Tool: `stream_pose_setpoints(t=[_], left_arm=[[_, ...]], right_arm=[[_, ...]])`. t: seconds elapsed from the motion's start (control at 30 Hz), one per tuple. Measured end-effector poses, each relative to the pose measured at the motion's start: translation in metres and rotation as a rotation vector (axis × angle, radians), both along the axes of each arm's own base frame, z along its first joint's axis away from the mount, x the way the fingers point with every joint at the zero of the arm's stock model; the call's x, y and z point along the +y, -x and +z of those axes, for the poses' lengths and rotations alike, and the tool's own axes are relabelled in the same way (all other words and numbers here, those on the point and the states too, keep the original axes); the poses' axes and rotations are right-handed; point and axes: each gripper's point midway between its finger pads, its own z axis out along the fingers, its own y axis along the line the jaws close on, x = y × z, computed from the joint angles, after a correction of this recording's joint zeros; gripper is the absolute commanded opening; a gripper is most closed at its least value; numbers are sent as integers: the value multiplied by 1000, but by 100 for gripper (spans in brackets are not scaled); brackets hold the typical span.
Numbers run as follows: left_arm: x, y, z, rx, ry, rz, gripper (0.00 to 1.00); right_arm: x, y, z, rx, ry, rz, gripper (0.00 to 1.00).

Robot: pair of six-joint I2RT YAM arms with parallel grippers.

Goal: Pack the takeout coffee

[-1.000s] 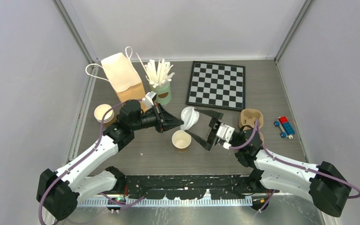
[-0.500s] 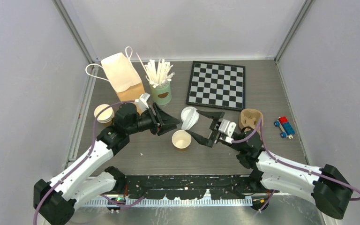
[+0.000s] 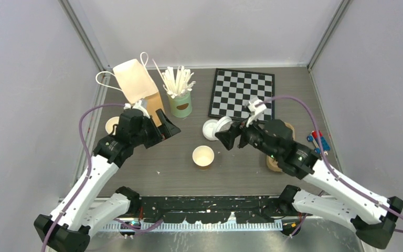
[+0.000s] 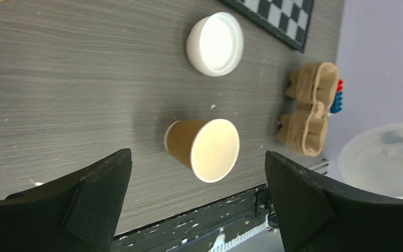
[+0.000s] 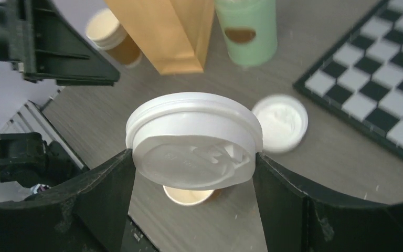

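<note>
While the right fingers [image 5: 105, 194] pinch a white plastic lid [image 5: 194, 144] by its rim, we see it held tilted in the air close to an open tan paper cup [image 3: 203, 156]. That cup stands upright on the counter [image 3: 173, 168] between the two arms. A second lid [image 4: 215, 37] lies on the counter just beyond it. Another cup [image 5: 107, 31] stands beside the brown paper bag [image 3: 139, 89]. The left fingers [image 4: 92, 199] are spread and empty. We judge that capping is the step in hand. Next, the lid must come down level, centred on the cup's rim, and be pressed on.
</note>
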Motion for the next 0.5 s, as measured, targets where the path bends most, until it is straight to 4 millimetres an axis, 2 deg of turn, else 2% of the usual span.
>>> stream_pose_setpoints(t=[0.17, 0.3, 0.37, 0.5], left_arm=[[12, 7, -31, 55, -40, -8, 100], [23, 19, -50, 96, -12, 2, 97], [25, 24, -57, 118, 14, -1, 95], [23, 31, -72, 170, 62, -23, 93]], right_arm=[[8, -3, -42, 307, 176, -59, 63], [14, 10, -78, 485, 336, -86, 65], [20, 19, -89, 540, 413, -85, 66], [34, 29, -96, 598, 519, -83, 67]])
